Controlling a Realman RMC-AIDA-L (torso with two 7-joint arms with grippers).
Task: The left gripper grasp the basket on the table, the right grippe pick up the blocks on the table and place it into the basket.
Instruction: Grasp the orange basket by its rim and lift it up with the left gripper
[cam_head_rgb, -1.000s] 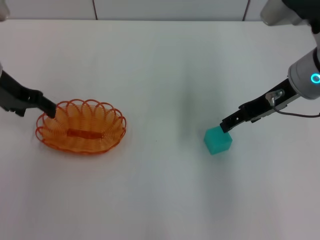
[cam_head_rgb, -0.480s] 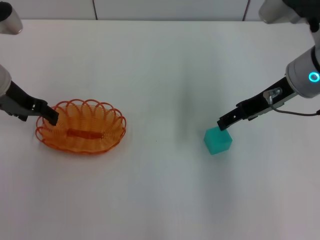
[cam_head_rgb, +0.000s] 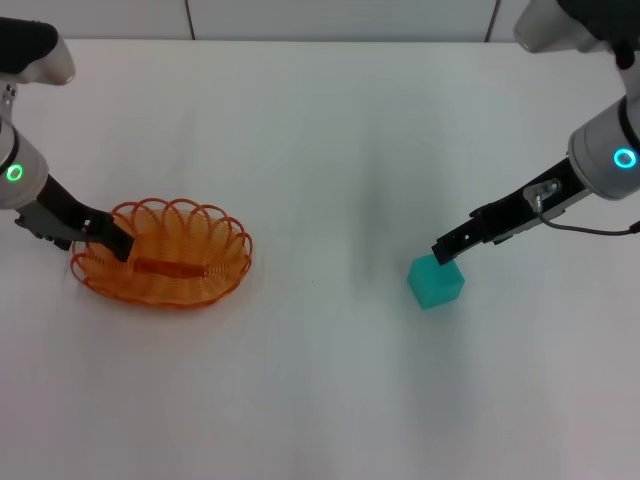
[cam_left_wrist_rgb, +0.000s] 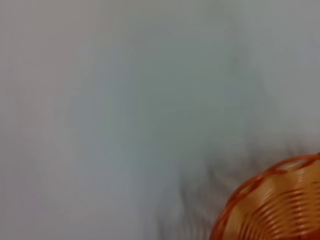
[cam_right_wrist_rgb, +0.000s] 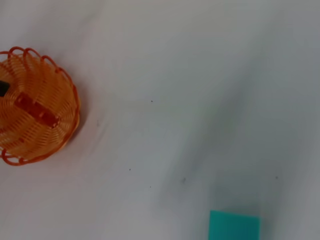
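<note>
While the left tool (cam_head_rgb: 118, 243) has advanced over the basket (cam_head_rgb: 190, 262) rim, grip indeterminable, the right tool (cam_head_rgb: 447, 250), likewise indeterminable, has shifted slightly sideways near the cube (cam_head_rgb: 436, 281).

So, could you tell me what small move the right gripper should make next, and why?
Probably lower the right gripper onto the small teal cube: its tip is still well above the cube without enclosing it, while the left gripper is already at the orange wire basket rim.
</note>
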